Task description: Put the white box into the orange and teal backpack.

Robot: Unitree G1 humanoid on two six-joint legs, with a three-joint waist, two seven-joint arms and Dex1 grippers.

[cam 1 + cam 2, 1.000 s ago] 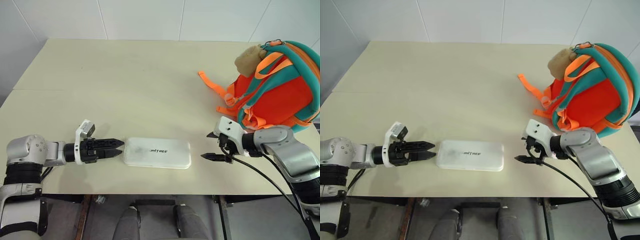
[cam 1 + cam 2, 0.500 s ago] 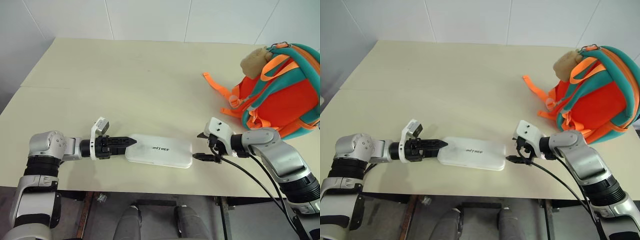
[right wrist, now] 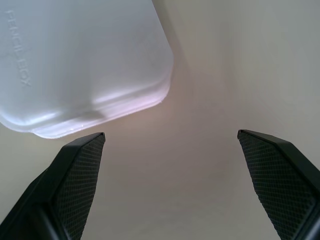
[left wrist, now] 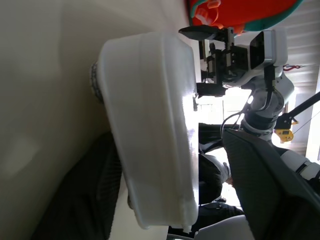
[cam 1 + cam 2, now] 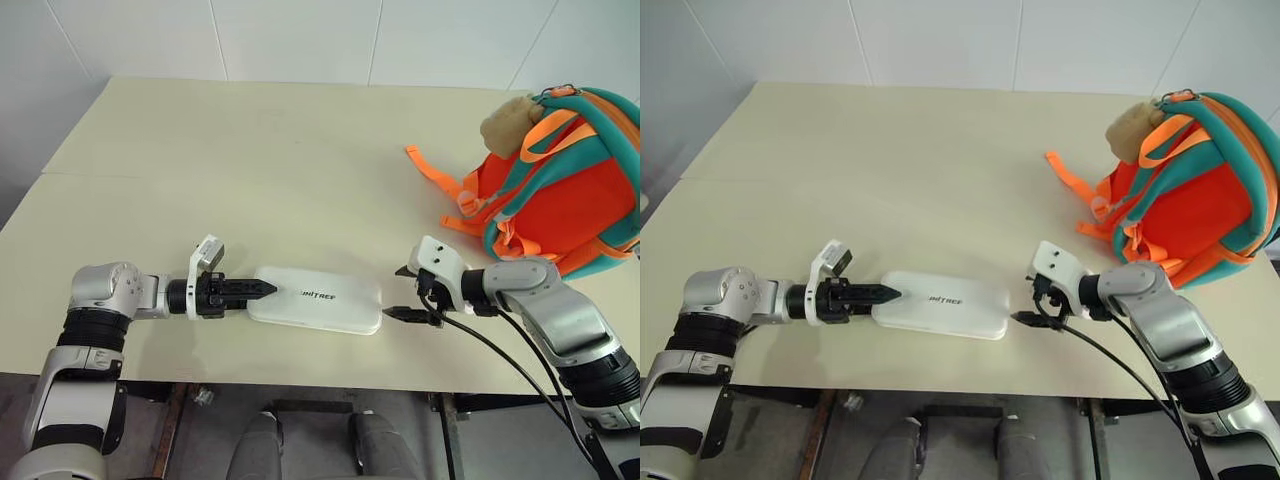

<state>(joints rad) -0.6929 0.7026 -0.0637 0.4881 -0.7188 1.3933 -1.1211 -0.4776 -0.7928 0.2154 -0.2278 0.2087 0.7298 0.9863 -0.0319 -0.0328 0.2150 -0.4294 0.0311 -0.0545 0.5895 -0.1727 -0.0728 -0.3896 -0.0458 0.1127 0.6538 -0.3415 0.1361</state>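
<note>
White box (image 5: 315, 299), lying flat near the table (image 5: 300, 160) front edge with its long axis running between both grippers, is being closed on at one end by the left gripper (image 5: 262, 288), while the right gripper (image 5: 409, 293) is being held spread just beside the other end, well apart from the orange and teal backpack (image 5: 560, 190).

I work at a pale cream rectangular tabletop (image 5: 250, 160), white tiled wall (image 5: 300, 40) along its far edge, grey floor (image 5: 310, 440) beneath.
</note>
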